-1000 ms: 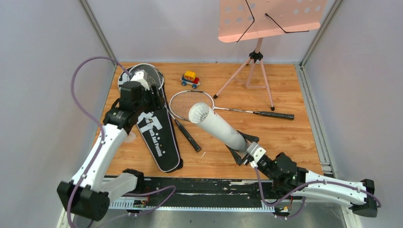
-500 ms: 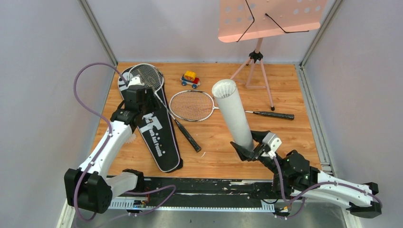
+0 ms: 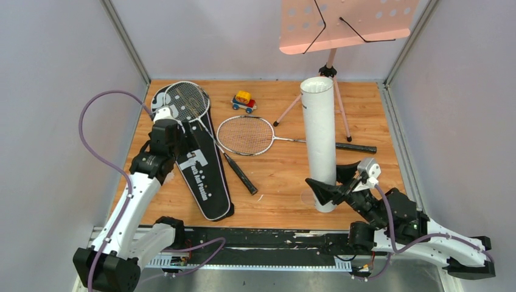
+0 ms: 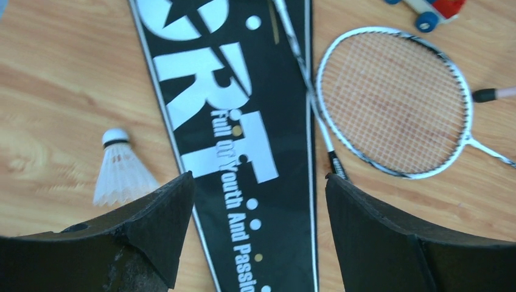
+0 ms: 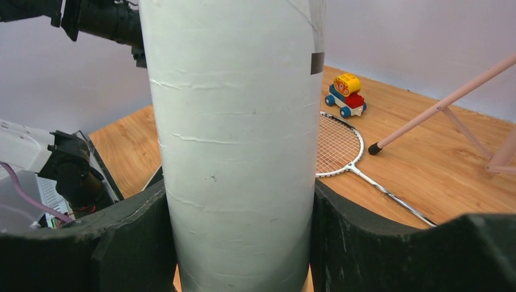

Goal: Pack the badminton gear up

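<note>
The white tube [image 3: 320, 146] hangs upright above the floor, and my right gripper [image 3: 331, 185] is shut on its lower part. It fills the right wrist view [image 5: 234, 140] between the pads. My left gripper [image 4: 258, 194] is open and empty above the long black bag [image 4: 243, 121] lettered SPORT [image 3: 198, 167]. One white shuttlecock [image 4: 122, 173] lies left of the bag. One racket [image 3: 185, 100] rests with its head on the bag's far end. The second racket [image 3: 246, 135] lies mid-floor and also shows in the left wrist view [image 4: 395, 103]. The other shuttlecocks are out of view.
A small red-yellow-blue toy car [image 3: 243, 101] sits at the back between the rackets. The pink perforated music stand [image 3: 341, 24] stands at the back right, its tripod legs [image 3: 331, 91] just behind the tube. Grey walls close in both sides.
My right gripper has swung the tube from a leftward lean to upright and shifted right. My left arm has pulled back towards the near left over the bag.
</note>
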`<state>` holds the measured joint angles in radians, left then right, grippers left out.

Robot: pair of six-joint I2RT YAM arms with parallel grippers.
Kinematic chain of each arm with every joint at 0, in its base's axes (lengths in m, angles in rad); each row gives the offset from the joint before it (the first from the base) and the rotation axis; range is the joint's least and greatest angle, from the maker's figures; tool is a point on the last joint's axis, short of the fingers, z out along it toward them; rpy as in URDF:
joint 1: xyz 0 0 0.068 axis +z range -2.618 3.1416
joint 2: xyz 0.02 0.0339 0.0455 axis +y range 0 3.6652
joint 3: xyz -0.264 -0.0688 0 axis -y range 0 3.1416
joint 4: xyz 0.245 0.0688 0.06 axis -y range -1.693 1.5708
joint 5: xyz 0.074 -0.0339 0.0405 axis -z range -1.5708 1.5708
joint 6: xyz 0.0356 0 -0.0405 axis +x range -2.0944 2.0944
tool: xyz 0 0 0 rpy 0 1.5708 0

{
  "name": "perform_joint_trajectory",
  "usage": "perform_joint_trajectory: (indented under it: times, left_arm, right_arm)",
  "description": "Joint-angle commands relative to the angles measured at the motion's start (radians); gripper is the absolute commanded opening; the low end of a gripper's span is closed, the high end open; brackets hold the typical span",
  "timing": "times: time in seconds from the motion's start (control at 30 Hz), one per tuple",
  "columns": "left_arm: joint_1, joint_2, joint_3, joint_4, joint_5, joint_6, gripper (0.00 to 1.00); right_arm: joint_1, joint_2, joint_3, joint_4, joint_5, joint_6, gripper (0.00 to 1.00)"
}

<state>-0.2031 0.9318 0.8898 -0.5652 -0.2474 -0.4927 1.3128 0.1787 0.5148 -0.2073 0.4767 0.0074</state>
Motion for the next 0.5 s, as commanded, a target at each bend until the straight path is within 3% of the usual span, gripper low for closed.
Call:
perform_joint_trajectory:
  times: [0.0, 0.17, 0.33, 0.47]
  left_arm:
    - [0.005, -0.031, 0.005, -0.112, -0.175, -0.071, 0.90]
    - [0.022, -0.053, -0.045, -0.102, -0.374, -0.146, 0.96]
    - [0.098, 0.070, -0.035, -0.147, -0.468, -0.190, 0.90]
    - [0.101, 0.167, -0.083, -0.173, -0.536, -0.312, 0.83]
  right_arm:
    - [0.005, -0.036, 0.074, -0.061, 0.023, 0.068, 0.19]
    - [0.004, -0.071, 0.052, -0.058, 0.021, 0.073, 0.20]
    - [0.005, -0.070, 0.044, -0.057, -0.044, 0.082, 0.21]
    - [0.005, -0.072, 0.052, -0.058, -0.053, 0.067, 0.22]
